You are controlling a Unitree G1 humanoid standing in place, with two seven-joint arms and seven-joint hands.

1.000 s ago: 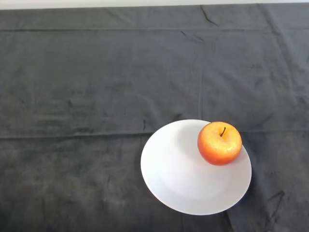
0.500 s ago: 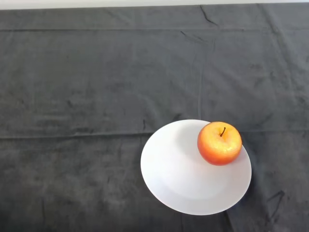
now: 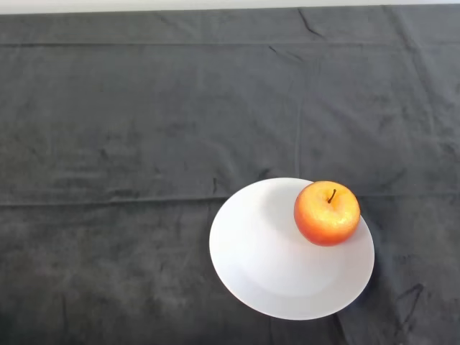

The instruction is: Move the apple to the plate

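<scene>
A red and orange apple [image 3: 326, 213] with a dark stem stands upright on a white round plate [image 3: 273, 266], on the plate's far right part near its rim. The plate lies on the dark cloth at the lower right of the head view.
The dark cloth [image 3: 144, 144] covers the whole table, with a few creases and folds. The table's far edge [image 3: 230, 6] runs along the top of the view against a pale strip.
</scene>
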